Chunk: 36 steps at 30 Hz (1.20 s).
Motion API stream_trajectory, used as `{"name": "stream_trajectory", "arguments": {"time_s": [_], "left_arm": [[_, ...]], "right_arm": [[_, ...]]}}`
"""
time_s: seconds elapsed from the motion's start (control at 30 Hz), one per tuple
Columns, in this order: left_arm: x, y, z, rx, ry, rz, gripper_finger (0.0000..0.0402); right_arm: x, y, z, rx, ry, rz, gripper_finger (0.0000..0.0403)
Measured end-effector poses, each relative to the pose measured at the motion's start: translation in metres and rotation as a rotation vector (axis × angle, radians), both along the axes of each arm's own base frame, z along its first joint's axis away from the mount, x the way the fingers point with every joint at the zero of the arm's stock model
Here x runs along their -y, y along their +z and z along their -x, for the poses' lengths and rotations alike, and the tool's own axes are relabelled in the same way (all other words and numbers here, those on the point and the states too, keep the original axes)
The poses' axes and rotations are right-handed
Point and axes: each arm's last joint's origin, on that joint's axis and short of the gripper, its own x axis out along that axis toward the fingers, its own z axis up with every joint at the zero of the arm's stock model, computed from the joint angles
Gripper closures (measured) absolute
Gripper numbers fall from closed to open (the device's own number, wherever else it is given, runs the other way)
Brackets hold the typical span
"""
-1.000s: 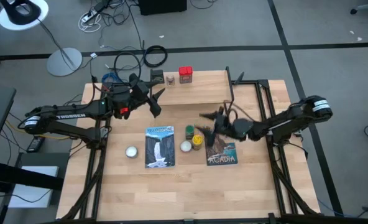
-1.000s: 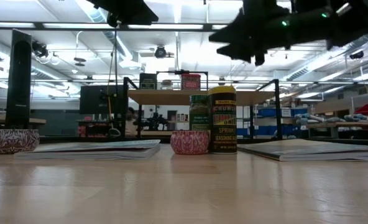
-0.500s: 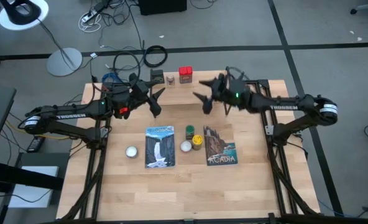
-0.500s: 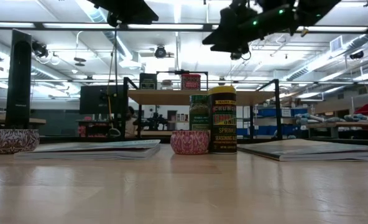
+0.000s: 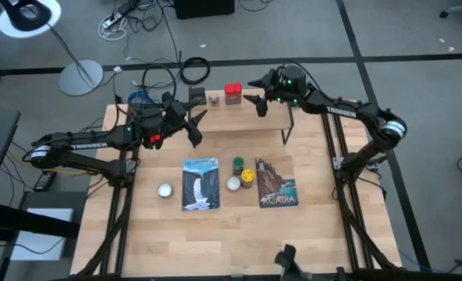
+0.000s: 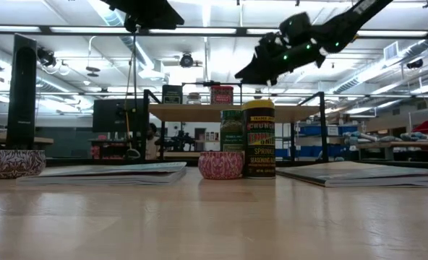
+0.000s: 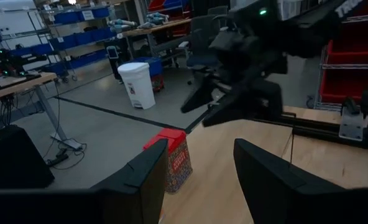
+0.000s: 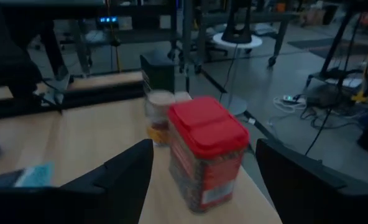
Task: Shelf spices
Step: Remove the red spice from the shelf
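Observation:
The shelf (image 5: 215, 117) stands along the table's far edge. On its top board stand the dark square tin (image 5: 197, 97), the tiny brown jar (image 5: 213, 99) and the red boxy tin (image 5: 232, 94). The green jar (image 5: 237, 165) and the yellow-capped jar (image 5: 247, 178) stand on the tabletop between the two books. My right gripper (image 5: 254, 95) is open and hovers over the shelf's right end, pointing at the red tin (image 8: 206, 152) just ahead of its fingers, without touching it. My left gripper (image 5: 197, 127) is open and waits above the shelf's near edge.
Two flat picture books (image 5: 200, 184) (image 5: 277, 183) lie mid-table. A patterned round tin (image 5: 232, 183) sits beside the yellow-capped jar, and another (image 5: 165, 190) lies left of the left book. Black frame rails (image 5: 334, 148) run along the table's right side. Bare wood spreads toward the near edge.
My right gripper has swung from above the yellow-capped jar and the right book toward the table's far edge, and now hovers beside the red tin on the shelf. It carried nothing. The jars, tins and books have stayed in place.

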Motion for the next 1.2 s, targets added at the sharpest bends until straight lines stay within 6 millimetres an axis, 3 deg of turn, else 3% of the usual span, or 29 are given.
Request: {"name": "stream_trajectory", "arguments": {"time_s": [0.23,1.2], "left_arm": [[0.0,-0.001,0.0,-0.014,0.0,0.006,0.0213],[0.0,0.005,0.0,0.052,0.011,-0.011,0.0213]], "right_arm": [[0.023,-0.015,-0.005,-0.018,0.026,-0.036,0.0112],[0.03,-0.007,-0.001,0.044,0.092,0.042,0.0086]]}}
